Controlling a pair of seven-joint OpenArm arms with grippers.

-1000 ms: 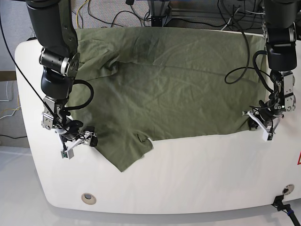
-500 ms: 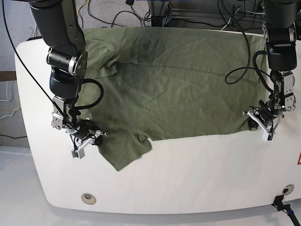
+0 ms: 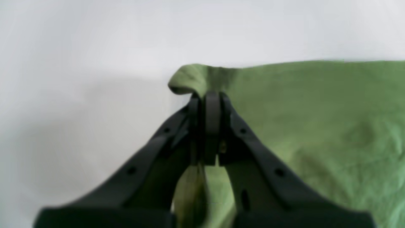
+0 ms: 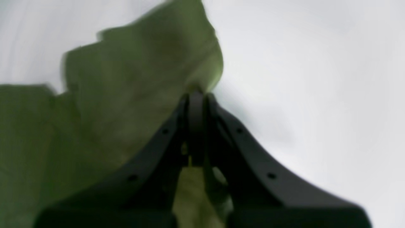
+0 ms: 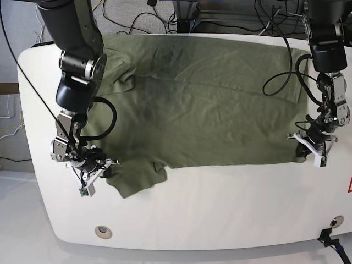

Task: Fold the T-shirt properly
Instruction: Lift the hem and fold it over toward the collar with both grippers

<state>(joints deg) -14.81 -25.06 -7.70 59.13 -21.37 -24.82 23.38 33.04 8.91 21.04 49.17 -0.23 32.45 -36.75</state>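
Observation:
The olive-green T-shirt [image 5: 209, 104] lies spread across the white table [image 5: 220, 209], its near sleeve [image 5: 137, 176] at the front left. My right gripper [image 5: 104, 166], on the base view's left, is shut on the sleeve's edge; the right wrist view shows its jaws closed on green cloth [image 4: 133, 95]. My left gripper [image 5: 305, 148], on the base view's right, is shut on the shirt's front right corner; the left wrist view shows its jaws closed on a bunched fold [image 3: 196, 79]. The collar and its label are not visible.
Black cables [image 5: 165, 14] lie behind the table's far edge. A round metal fitting [image 5: 103, 231] sits near the front left edge. A cable plug [image 5: 330, 237] is at the front right corner.
My right gripper has moved forward and slightly left with the sleeve, and the shirt's front left edge has shifted with it. My left gripper has moved slightly toward the front with the corner.

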